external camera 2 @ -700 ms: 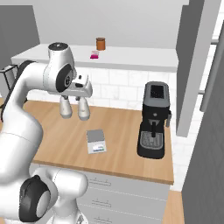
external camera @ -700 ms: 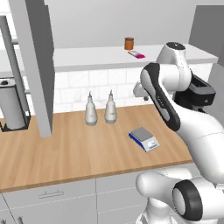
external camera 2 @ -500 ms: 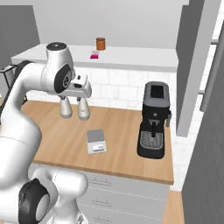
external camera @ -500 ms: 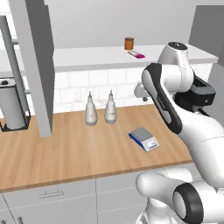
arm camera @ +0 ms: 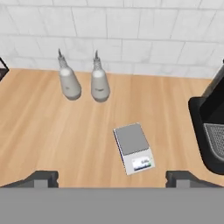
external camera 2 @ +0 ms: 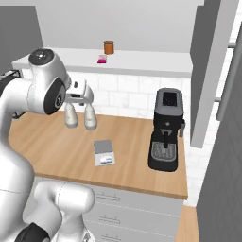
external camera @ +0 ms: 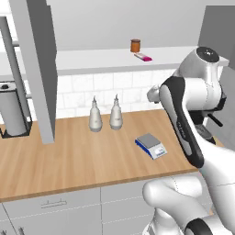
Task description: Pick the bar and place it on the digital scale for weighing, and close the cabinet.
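Fingers spread wide and empty, the gripper [arm camera: 112,177] hangs above the scale [arm camera: 134,147] at centre frame, while the pink bar [external camera: 142,57] lies on the upper shelf beside the brown jar [external camera: 135,45], upper right of the left view.

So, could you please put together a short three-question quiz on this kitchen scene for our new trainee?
1. True or false: the bar lies on the digital scale.
2. What stands beside the bar on the cabinet shelf? A) brown jar B) coffee machine C) paper towel roll
3. Fill in: the two grey bottles stand on the counter against the tiled ____.

Key:
1. False; it lies on the shelf, and the scale's plate is bare.
2. A, the brown jar.
3. Wall.
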